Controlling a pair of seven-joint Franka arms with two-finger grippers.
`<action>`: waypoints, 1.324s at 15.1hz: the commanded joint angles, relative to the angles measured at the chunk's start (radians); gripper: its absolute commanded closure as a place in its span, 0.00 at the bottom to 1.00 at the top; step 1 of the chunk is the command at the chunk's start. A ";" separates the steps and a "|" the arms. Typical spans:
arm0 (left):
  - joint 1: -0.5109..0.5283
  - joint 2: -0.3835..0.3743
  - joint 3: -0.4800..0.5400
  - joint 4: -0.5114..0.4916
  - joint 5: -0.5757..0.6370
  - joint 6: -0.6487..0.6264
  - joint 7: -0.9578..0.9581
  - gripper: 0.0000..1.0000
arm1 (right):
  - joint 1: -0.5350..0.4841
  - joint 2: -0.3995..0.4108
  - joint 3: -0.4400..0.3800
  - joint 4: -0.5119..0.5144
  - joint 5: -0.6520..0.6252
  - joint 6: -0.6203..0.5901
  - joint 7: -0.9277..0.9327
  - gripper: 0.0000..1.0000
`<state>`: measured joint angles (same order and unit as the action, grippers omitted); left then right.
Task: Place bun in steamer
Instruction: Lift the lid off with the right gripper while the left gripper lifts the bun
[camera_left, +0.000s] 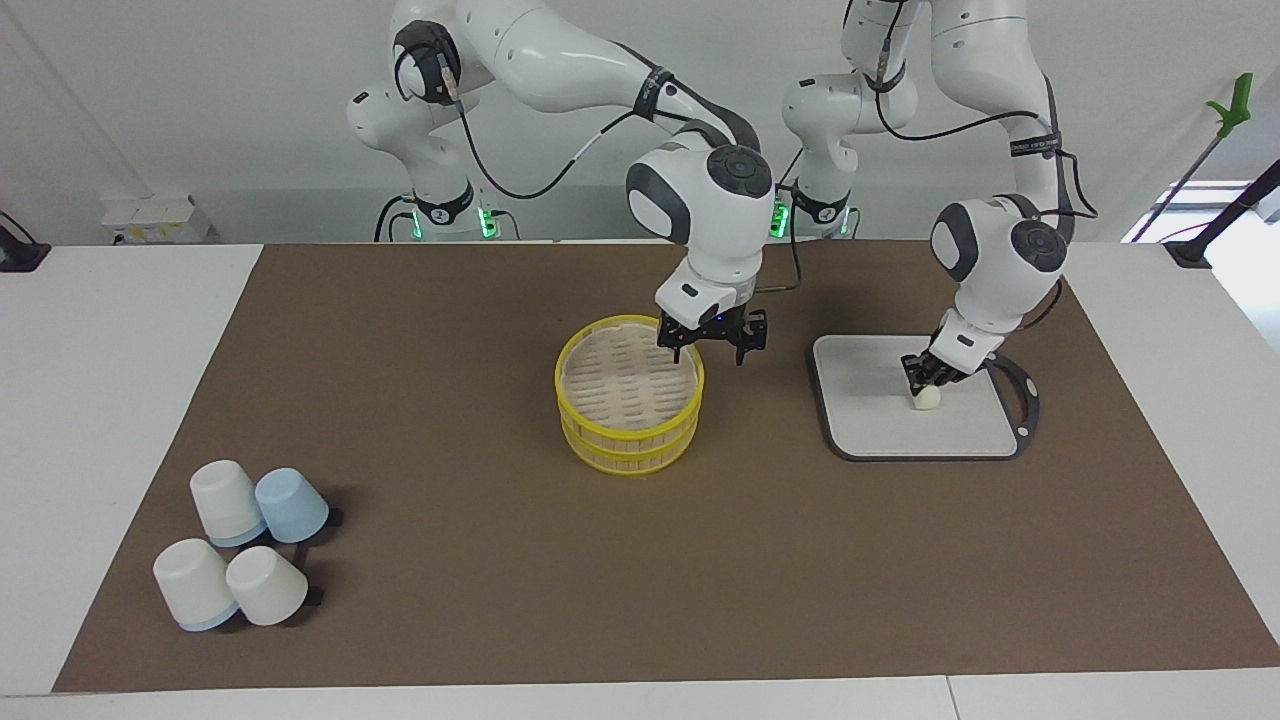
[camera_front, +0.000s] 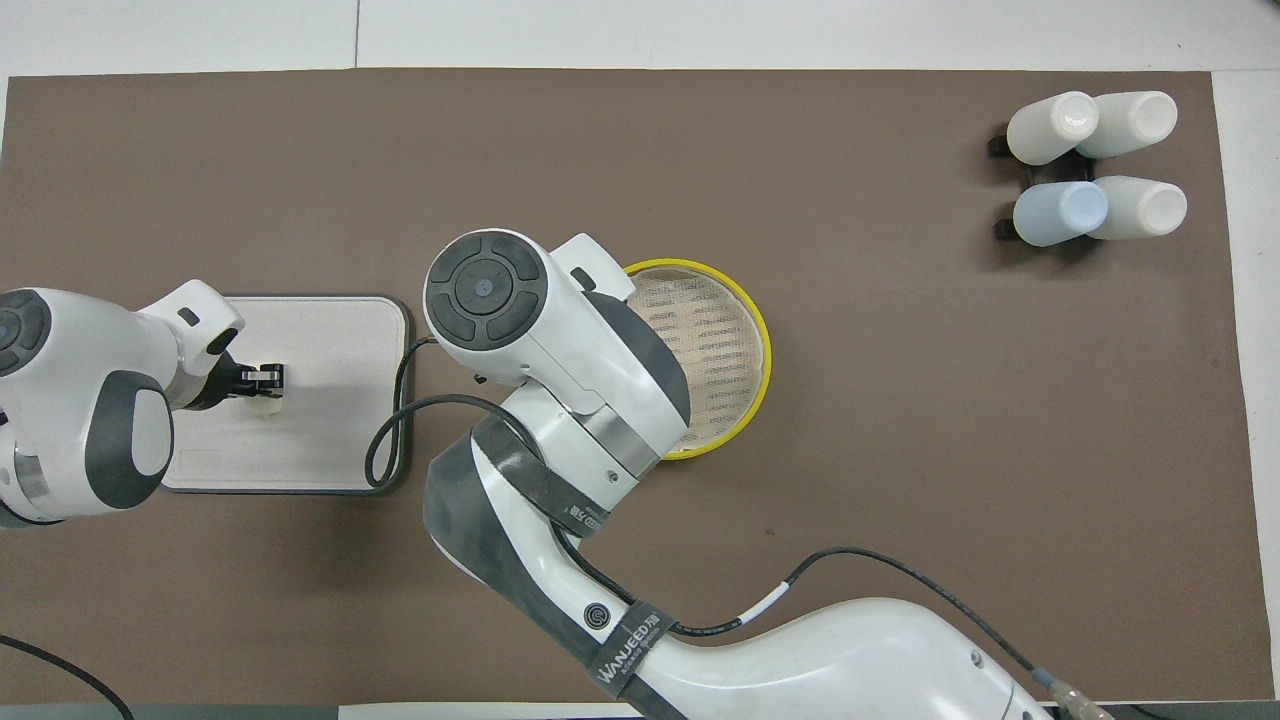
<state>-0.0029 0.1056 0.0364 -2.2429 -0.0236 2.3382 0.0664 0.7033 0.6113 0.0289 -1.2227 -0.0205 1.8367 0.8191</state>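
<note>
The bun (camera_left: 928, 399) (camera_front: 265, 404) is a small cream lump resting on the grey board (camera_left: 870, 420) (camera_front: 330, 340). My left gripper (camera_left: 924, 381) (camera_front: 262, 381) reaches down onto it and is shut on the bun, which still touches the board. The steamer (camera_left: 630, 440) (camera_front: 761, 340), tan with yellow rims, stands at the middle of the mat with nothing in it. My right gripper (camera_left: 710, 353) hangs open just over the steamer's rim on the side toward the board. In the overhead view the right arm's wrist hides that gripper.
Several upturned cups (camera_left: 240, 545) (camera_front: 1095, 165), white and pale blue, lie at the right arm's end of the brown mat, farther from the robots than the steamer. A black cable (camera_front: 385, 440) loops from the right wrist beside the board.
</note>
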 joint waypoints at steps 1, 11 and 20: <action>0.009 -0.001 -0.001 0.075 0.028 -0.086 -0.004 0.78 | -0.004 -0.008 0.002 -0.038 -0.016 0.013 0.014 0.02; -0.014 -0.017 -0.033 0.246 0.024 -0.306 -0.129 0.78 | 0.004 -0.036 0.002 -0.103 -0.033 0.016 0.043 0.96; -0.034 -0.020 -0.046 0.286 0.014 -0.356 -0.178 0.78 | 0.016 -0.044 0.003 -0.061 -0.062 -0.046 0.065 1.00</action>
<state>-0.0245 0.0951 -0.0171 -1.9754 -0.0236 2.0190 -0.0858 0.7252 0.5960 0.0288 -1.2795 -0.0615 1.8210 0.8624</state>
